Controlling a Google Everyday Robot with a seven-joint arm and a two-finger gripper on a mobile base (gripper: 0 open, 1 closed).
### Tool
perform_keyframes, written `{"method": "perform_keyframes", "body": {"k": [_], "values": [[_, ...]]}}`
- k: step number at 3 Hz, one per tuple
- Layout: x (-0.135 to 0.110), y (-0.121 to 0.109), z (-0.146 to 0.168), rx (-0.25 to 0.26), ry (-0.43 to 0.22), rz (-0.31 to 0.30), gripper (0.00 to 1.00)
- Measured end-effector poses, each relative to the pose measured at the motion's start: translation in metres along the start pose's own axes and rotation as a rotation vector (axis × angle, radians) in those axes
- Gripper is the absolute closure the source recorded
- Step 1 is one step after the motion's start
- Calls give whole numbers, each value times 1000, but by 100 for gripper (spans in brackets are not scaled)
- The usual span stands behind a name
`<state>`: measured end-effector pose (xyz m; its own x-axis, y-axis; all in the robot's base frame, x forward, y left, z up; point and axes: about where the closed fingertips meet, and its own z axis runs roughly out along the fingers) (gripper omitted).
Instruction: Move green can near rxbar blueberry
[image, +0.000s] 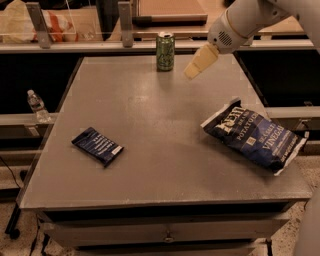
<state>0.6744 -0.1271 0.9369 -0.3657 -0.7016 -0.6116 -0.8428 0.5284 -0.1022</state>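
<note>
The green can (165, 52) stands upright at the far edge of the grey table (160, 165), near its middle. The rxbar blueberry (97, 146), a flat dark blue wrapper with white text, lies at the table's front left. My gripper (193, 71) hangs from the white arm coming in from the upper right. It hovers above the table just right of the can and apart from it, with nothing seen in it.
A large dark blue-and-white potato chip bag (254, 138) lies at the table's right side. A clear water bottle (36, 105) stands on a lower ledge left of the table. A rail and shelf with clutter run behind the table.
</note>
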Motion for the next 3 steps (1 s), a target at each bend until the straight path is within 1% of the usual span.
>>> {"method": "perform_keyframes", "body": {"k": [1, 2, 3], "values": [[-13, -6, 28, 29, -122, 97, 0], [-28, -18, 44, 78, -229, 163, 0], [-35, -30, 58, 122, -283, 209, 0]]}}
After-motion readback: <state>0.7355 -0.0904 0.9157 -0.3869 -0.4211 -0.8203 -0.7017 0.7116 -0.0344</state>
